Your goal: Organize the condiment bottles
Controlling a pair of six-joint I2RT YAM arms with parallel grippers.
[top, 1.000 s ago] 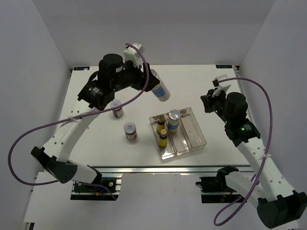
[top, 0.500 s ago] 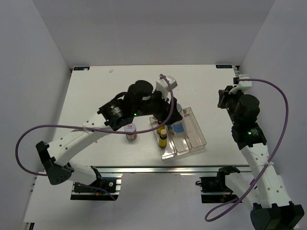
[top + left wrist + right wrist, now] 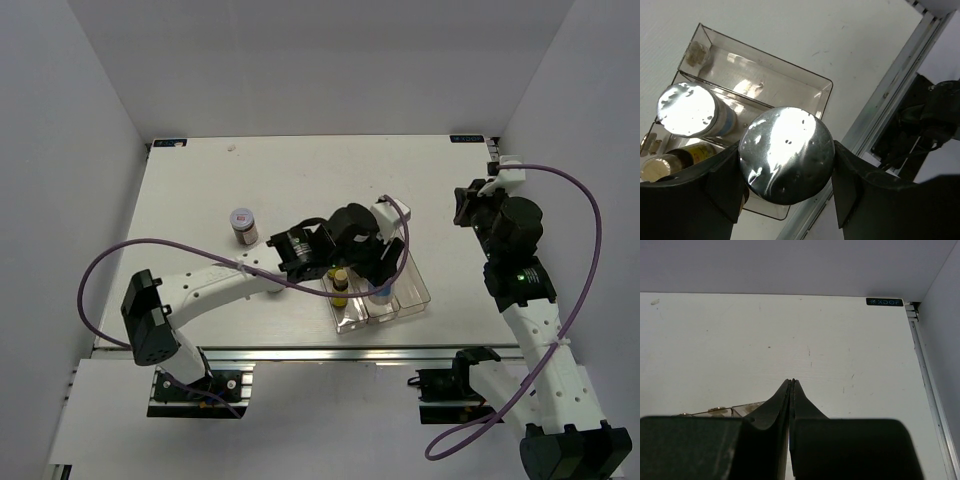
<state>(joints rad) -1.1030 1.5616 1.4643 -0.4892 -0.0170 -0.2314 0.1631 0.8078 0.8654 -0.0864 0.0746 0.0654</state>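
Note:
My left gripper is shut on the silver cap of a white bottle with a blue label, and the cap sits between both fingers. It holds the bottle upright at the near end of the clear tray's middle slot. A second white bottle stands behind it in that slot. Yellow tan-capped bottles stand in the left slot, one showing in the left wrist view. One brown jar stands at the left; the other is hidden under the arm. My right gripper is shut and empty.
The tray's right slot holds no bottle. The table's near edge and metal rail run just beyond the tray. A tray corner shows below the shut right fingers.
My left arm has carried the white bottle from the back of the table down to the tray's middle slot. The right arm turned a little a second ago and has since stayed still.

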